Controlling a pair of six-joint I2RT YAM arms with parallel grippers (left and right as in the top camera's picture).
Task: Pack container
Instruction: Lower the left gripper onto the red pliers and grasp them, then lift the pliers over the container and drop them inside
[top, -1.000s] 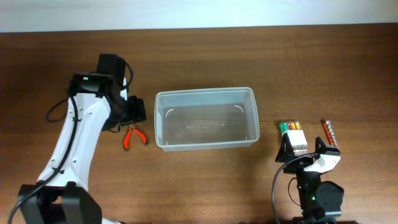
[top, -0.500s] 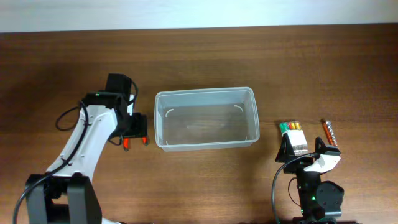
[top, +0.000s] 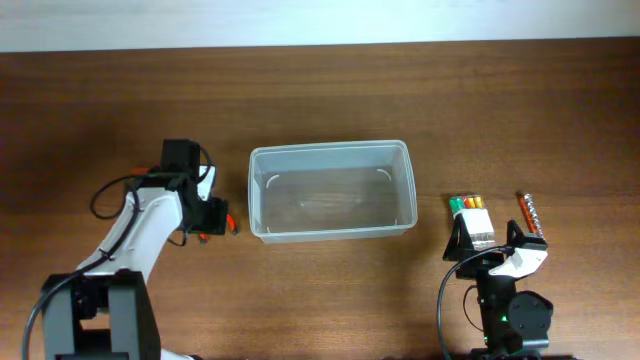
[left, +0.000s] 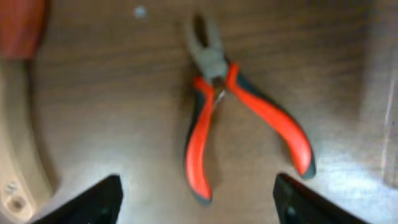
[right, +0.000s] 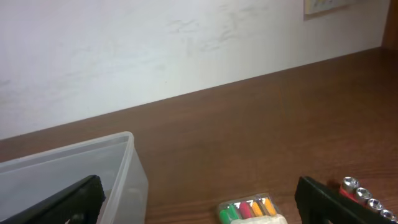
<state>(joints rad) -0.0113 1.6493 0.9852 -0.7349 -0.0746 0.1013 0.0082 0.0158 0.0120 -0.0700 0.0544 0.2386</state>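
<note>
L pincer (top: 213, 224) now lower, container (top: 330, 148) beside

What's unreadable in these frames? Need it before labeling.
Pliers: overhead, mostly hidden under the left gripper; left wrist view blurred.
Marker pack: right wrist, cut off by the bottom edge.
Small red-and-silver strip: overhead, too small to identify; right wrist, cut by the corner.
</note>
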